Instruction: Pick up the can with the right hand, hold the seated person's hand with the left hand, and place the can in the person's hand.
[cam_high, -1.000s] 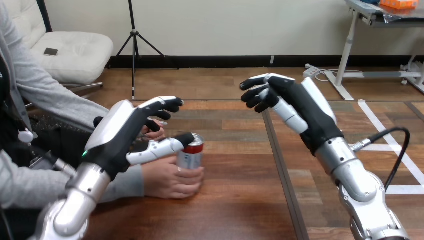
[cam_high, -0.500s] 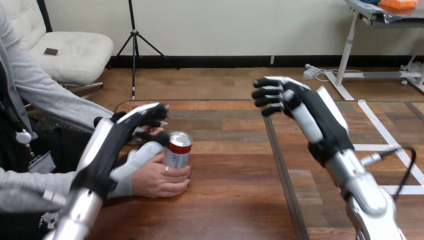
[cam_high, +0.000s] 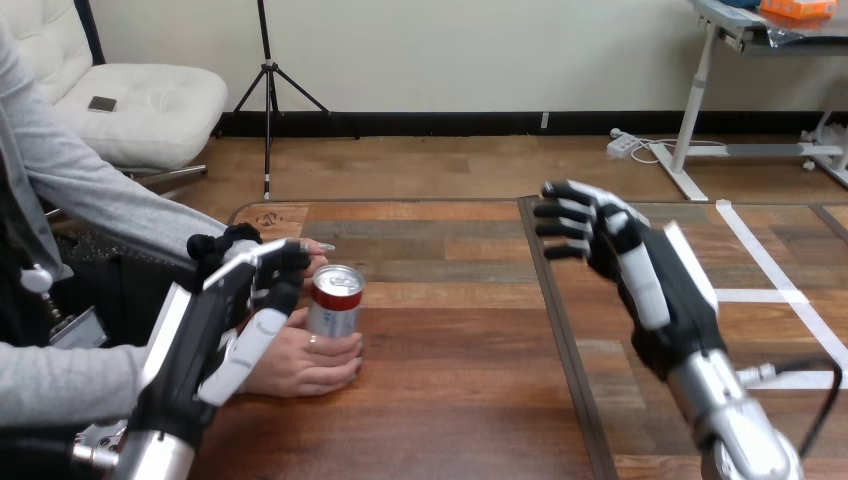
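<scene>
we are wearing white shells over our black left hand (cam_high: 200, 335) and right hand (cam_high: 655, 285), we are showing rounded silver forearms (cam_high: 735, 428), black-and-white jointed fingers (cam_high: 562, 208) on the right

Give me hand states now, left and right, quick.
Left hand: beside the person's hand, grip cannot be told.
Right hand: open, holding nothing; the can is in the person's hand.

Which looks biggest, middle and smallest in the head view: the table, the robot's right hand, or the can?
1. wooden table, by far the largest.
2. right hand, though being raised nearer the camera may make it look bigger.
3. can, the smallest.
</scene>
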